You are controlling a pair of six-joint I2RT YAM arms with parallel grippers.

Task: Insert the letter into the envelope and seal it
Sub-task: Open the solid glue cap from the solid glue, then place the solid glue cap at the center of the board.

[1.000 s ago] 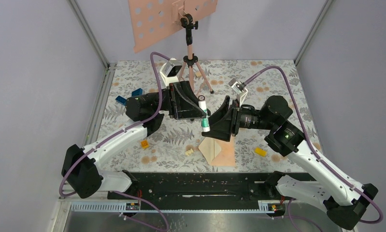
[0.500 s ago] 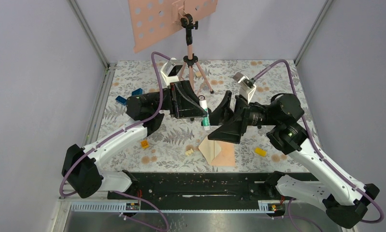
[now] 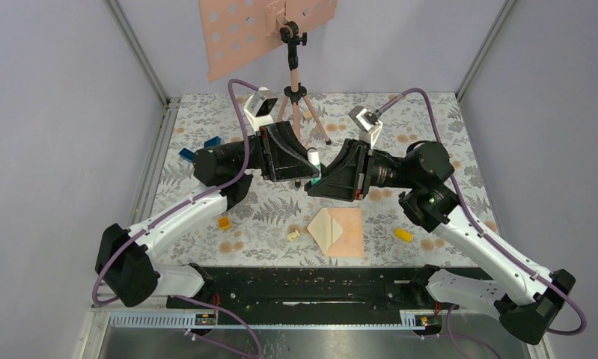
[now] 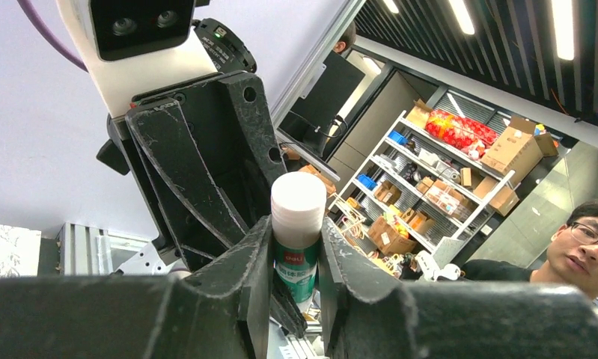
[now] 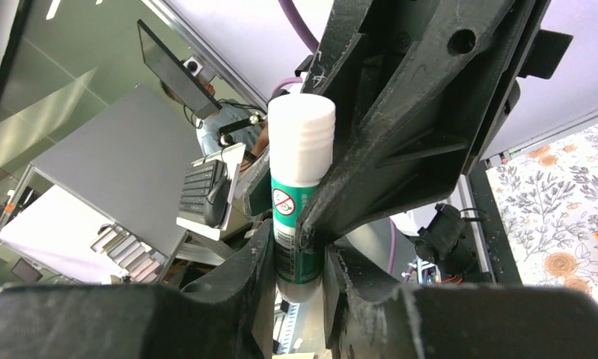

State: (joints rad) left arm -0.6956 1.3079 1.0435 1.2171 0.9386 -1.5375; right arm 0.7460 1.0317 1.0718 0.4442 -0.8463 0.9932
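A glue stick (image 3: 314,160) with a white cap and green label hangs in the air between both grippers, above the table's middle. My left gripper (image 4: 296,278) is shut on its green body just under the cap (image 4: 298,206). My right gripper (image 5: 297,278) is shut on the stick's lower end (image 5: 298,254), facing the left gripper's fingers (image 5: 400,112). The peach envelope (image 3: 345,232) lies flat on the table below them, with a cream triangular flap at its left side. The letter does not show as a separate sheet.
A perforated pink plate (image 3: 236,34) stands on a tripod (image 3: 296,97) at the back. Two blue blocks (image 3: 200,147) lie at the left. An orange block (image 3: 224,222), a cream scrap (image 3: 293,235) and a yellow block (image 3: 403,234) lie near the envelope.
My right gripper moved up a little and closed on the stick's lower end. The left gripper kept its hold and barely moved.
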